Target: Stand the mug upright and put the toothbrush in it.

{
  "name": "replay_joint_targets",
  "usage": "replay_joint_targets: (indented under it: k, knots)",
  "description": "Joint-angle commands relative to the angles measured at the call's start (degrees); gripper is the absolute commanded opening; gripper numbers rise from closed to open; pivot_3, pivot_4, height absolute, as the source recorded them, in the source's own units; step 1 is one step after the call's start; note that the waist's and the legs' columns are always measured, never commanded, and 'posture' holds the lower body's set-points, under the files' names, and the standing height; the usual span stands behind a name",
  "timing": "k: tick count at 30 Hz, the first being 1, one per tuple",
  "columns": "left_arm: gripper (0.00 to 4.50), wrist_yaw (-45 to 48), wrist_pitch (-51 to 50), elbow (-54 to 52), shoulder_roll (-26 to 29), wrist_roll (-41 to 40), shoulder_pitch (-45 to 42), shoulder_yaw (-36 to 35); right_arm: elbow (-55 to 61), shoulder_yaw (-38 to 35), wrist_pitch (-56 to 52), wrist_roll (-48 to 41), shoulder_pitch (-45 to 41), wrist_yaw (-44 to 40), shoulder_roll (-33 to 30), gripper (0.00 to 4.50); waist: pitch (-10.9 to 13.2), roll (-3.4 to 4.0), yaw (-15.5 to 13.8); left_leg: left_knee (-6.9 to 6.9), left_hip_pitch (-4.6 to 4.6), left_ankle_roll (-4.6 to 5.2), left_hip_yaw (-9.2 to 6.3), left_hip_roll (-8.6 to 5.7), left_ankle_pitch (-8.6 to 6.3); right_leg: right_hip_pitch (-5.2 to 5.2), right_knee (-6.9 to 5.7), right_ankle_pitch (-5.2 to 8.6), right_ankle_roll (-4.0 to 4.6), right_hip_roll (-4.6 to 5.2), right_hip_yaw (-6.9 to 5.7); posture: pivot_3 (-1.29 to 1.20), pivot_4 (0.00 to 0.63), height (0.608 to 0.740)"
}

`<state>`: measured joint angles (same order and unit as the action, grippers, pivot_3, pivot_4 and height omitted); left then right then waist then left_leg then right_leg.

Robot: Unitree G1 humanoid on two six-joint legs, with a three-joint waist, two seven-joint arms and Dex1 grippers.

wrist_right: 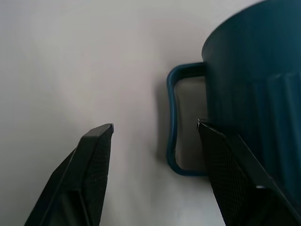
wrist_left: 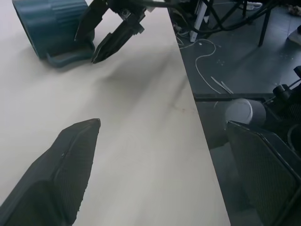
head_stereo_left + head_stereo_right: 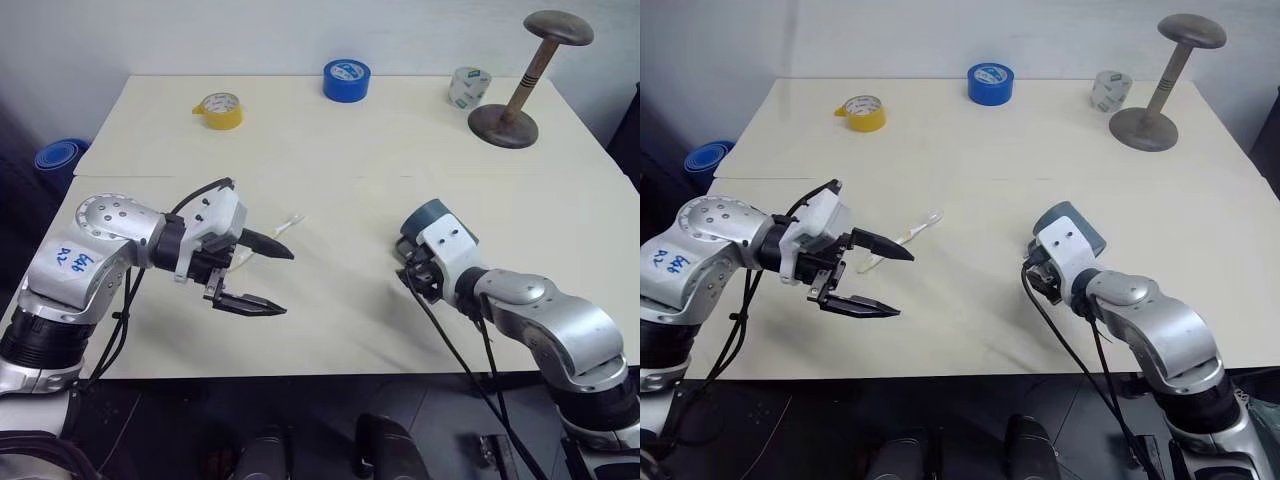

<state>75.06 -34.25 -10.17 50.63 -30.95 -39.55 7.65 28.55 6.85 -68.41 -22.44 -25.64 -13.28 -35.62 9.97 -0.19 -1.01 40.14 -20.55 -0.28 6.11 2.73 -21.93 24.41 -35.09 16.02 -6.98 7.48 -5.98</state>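
Counter (image 3: 350,130): mug (image 3: 432,215) on its side, right of centre, right gripper (image 1: 155,136) at its handle. Toothbrush (image 3: 912,235) flat, left of centre, behind left gripper (image 3: 262,275). Along the far edge, left to right: tape roll (image 3: 219,110), second tape roll (image 3: 347,80), third tape roll (image 3: 469,87), stand (image 3: 520,85).

The 2 head views looked forward and down over the whole tabletop (image 3: 330,150) from its near edge. The left wrist view faced along that edge; the right wrist view sat close against the mug (image 1: 254,84), which both wrist views shared.
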Motion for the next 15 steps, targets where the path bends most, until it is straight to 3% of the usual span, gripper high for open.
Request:
replay_joint_targets:
  k: [1, 4, 7, 13, 15]
  knots:
    - [4.50, 0.38, 1.31, -0.09, -0.79, 0.76, -1.66, -0.51, -5.43, 1.84, 4.49, 4.25, -0.79, 0.76, 1.30, 2.95, 0.00, 0.00, 0.21, 0.00, 0.00, 0.00, 0.01, 0.00, 0.00, 0.00, 0.00, 0.00, 0.00, 0.00, 0.01, 0.00, 0.150, 0.740]
    - [4.50, 0.47, 1.32, -0.03, -1.30, 0.99, -1.82, -0.64, -8.72, 2.63, 7.20, 6.09, -0.58, -0.08, 1.90, 2.95, 0.00, 0.00, 0.60, 0.00, 0.00, 0.01, 0.01, 0.00, 0.00, 0.00, 0.00, 0.00, -0.01, 0.01, 0.02, 0.00, 0.150, 0.740]
    - [4.50, 0.49, 1.36, 0.12, -1.66, 1.11, -1.99, -0.85, -12.17, 2.92, 10.06, 7.69, -1.05, -0.81, 2.89, 2.37, -0.01, -0.02, 0.98, 0.03, 0.00, 0.01, 0.00, 0.00, 0.01, -0.01, -0.02, -0.01, -0.02, 0.02, 0.02, 0.00, 0.150, 0.740]
    - [4.50, 0.29, 1.33, 0.47, -1.86, 1.25, -2.20, -1.47, -12.30, 2.95, 11.70, 9.05, 0.09, -2.65, 3.13, 0.25, -0.01, -0.02, 1.09, 0.05, 0.01, 0.02, -0.02, 0.00, 0.02, -0.01, -0.05, -0.02, -0.04, 0.02, 0.04, 0.00, 0.150, 0.740]
    - [4.50, -0.31, 1.16, 0.65, -2.00, 1.17, -2.12, -1.87, -12.07, 2.68, 11.90, 9.45, 0.43, -3.27, 3.02, 0.03, -0.05, -0.09, 1.09, 0.05, 0.01, 0.02, -0.02, 0.01, 0.02, -0.01, -0.06, -0.02, -0.04, 0.02, 0.04, 0.00, 0.150, 0.740]
